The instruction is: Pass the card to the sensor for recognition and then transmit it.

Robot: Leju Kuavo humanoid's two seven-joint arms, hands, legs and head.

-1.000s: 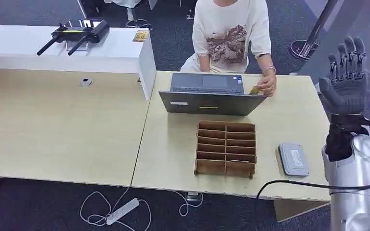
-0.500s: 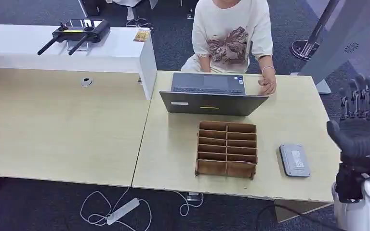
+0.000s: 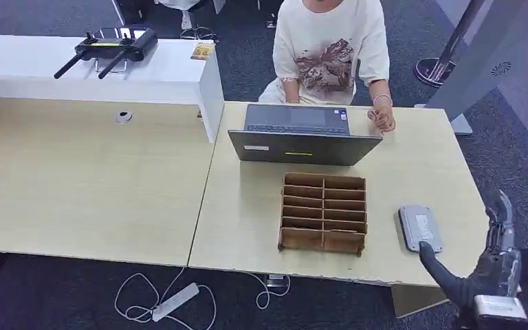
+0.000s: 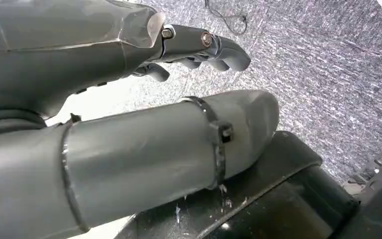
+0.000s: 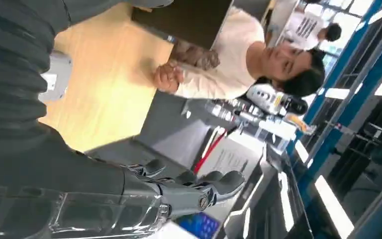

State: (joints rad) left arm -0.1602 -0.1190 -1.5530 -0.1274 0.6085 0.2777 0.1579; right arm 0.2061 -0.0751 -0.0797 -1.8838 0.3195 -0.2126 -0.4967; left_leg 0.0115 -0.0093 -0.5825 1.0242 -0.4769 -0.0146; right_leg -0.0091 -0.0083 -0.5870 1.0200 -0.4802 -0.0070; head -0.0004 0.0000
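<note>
— How many things sit on the light wooden desk (image 3: 419, 165)?

— Three: one dark grey open laptop (image 3: 301, 135) at upper centre of the head view, one brown wooden divided tray (image 3: 324, 213) below it, and one flat grey rectangular sensor pad (image 3: 420, 227) at lower right, close to the desk's front edge. One person in a cream printed T-shirt (image 3: 330, 48) sits behind the laptop, one of their hands (image 3: 382, 118) resting on the desk just right of it.

— And the card?

— I cannot make out a card anywhere; whether that person's hand holds one, I cannot tell.

— Anything else?

— One black device with two antennas (image 3: 106, 45) on the white counter (image 3: 165, 72) at upper left, and one white power strip (image 3: 173, 301) on the dark carpet at bottom.

— The robot's hands?

— The right hand (image 3: 485, 271) sits at the lower right corner, fingers (image 3: 502, 216) pointing up and spread, thumb reaching toward the pad's near edge — nothing in it. The left hand (image 4: 129, 114) appears in its wrist view over grey carpet, fingers loosely extended and apart, holding nothing.
</note>
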